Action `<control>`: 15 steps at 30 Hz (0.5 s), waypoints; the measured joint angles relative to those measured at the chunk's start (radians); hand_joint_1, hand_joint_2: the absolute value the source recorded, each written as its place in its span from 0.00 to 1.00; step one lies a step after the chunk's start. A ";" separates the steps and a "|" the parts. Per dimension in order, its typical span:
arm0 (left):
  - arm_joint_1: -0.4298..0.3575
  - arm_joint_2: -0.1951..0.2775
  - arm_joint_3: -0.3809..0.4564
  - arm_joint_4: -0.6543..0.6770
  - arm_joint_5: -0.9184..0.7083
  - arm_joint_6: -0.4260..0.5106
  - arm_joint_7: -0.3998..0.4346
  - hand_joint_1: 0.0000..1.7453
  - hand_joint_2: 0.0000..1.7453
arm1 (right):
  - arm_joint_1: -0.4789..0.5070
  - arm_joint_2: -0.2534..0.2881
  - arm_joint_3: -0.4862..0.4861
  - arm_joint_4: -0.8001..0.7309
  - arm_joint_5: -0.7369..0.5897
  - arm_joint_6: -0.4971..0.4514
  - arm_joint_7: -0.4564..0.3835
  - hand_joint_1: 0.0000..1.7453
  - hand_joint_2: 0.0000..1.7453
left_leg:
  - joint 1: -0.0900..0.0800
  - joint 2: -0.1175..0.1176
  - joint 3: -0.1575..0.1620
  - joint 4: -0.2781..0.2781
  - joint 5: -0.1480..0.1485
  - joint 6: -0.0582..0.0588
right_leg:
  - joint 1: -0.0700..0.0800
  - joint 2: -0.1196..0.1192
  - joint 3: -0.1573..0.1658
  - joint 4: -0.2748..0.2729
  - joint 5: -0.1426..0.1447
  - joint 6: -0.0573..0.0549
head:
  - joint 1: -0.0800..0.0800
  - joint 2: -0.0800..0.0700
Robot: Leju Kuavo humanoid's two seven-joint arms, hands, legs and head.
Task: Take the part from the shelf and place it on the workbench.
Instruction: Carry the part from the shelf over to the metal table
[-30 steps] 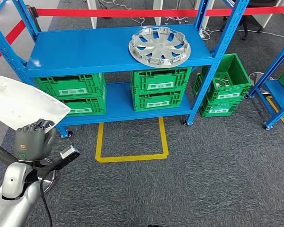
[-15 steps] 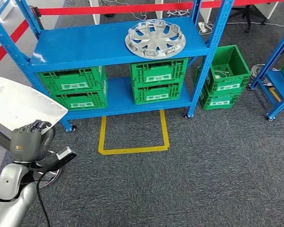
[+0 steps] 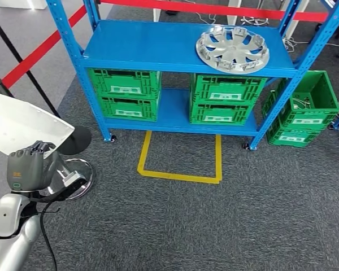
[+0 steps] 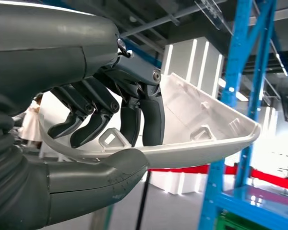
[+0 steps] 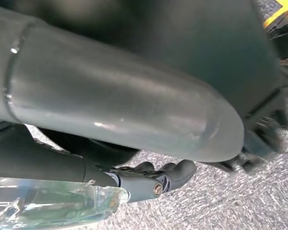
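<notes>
The white part (image 3: 22, 125) is being carried in the robot's left hand (image 3: 27, 168), low on the robot's left side and away from the blue shelf (image 3: 159, 45). It is a thin, curved white shell. It is sitting on top of the hand, and its long side is reaching forward and off to the robot's left. From the camera at the left wrist, the dark fingers (image 4: 150, 120) are curling over the rim into the hollow side of the part (image 4: 200, 129), and the thick thumb is pressing up from below. So the hand is gripping the part near one end, and most of the shell is sticking out past the fingers.

The right hand (image 5: 161, 179) is hanging down over the grey carpet. Its fingers look a little bent, but I cannot tell if they are holding anything.

A silver wheel cover (image 3: 233, 49) is lying on the top shelf. Green crates (image 3: 221, 97) are sitting on the lower one. A yellow square (image 3: 181, 161) is marked on the floor just in front.

I think the part is off the shelf already, and the robot is taking it to a workbench I cannot see from here.
</notes>
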 joint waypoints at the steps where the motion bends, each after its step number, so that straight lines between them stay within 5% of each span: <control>1: 0.000 0.000 0.000 0.001 0.000 0.000 0.000 1.00 1.00 | 0.000 0.000 0.000 0.000 0.000 -0.001 0.000 0.00 0.00 | 0.000 -0.014 -0.001 0.000 0.002 0.000 | 0.000 0.003 -0.002 0.001 0.014 -0.001 | 0.000 0.000; 3: -0.001 0.000 0.000 0.002 0.001 -0.001 -0.001 1.00 1.00 | 0.000 0.000 0.000 0.000 -0.001 -0.002 0.000 0.00 0.00 | 0.001 -0.043 -0.002 0.001 0.005 -0.003 | -0.003 0.021 0.048 -0.111 0.088 -0.004 | 0.000 0.000; 5: -0.006 0.000 0.001 0.002 0.002 -0.002 -0.002 1.00 1.00 | 0.000 0.000 0.001 0.000 -0.002 -0.001 0.000 0.00 0.00 | 0.000 -0.069 -0.008 0.005 0.010 -0.011 | -0.011 0.068 0.108 -0.238 0.136 -0.006 | -0.001 0.000; 7: -0.010 0.001 0.002 0.002 0.003 -0.002 -0.002 1.00 1.00 | 0.000 0.000 0.001 0.000 -0.004 0.000 0.000 0.00 0.00 | 0.002 -0.091 -0.023 0.008 0.020 -0.024 | -0.014 0.090 0.125 -0.277 0.138 -0.005 | -0.002 0.000; 9: -0.009 0.004 0.004 0.003 0.004 -0.003 -0.003 1.00 1.00 | -0.001 0.001 0.001 0.000 -0.006 0.000 0.001 0.00 0.00 | 0.006 -0.102 -0.036 0.009 0.027 -0.038 | -0.014 0.070 0.121 -0.279 0.143 -0.012 | -0.002 0.000; 11: -0.009 0.009 0.007 0.004 0.008 -0.005 -0.004 1.00 1.00 | -0.001 0.002 0.001 0.000 -0.008 0.002 -0.006 0.00 0.00 | 0.002 -0.061 -0.056 0.045 0.000 -0.049 | -0.017 0.046 0.118 -0.284 0.151 -0.024 | -0.007 0.000; 13: -0.013 0.012 0.008 0.004 0.018 -0.012 -0.005 1.00 1.00 | 0.002 0.001 0.001 0.000 -0.014 0.006 -0.018 0.00 0.00 | 0.000 -0.007 -0.108 0.160 -0.066 -0.057 | -0.017 0.019 0.113 -0.285 0.155 -0.031 | -0.015 0.000; 15: -0.013 0.013 0.008 0.004 0.029 -0.020 -0.005 1.00 1.00 | 0.006 -0.003 0.001 0.000 -0.018 0.010 -0.027 0.00 0.00 | 0.002 0.008 -0.157 0.279 -0.111 -0.063 | -0.016 -0.011 0.109 -0.285 0.157 -0.033 | -0.016 0.000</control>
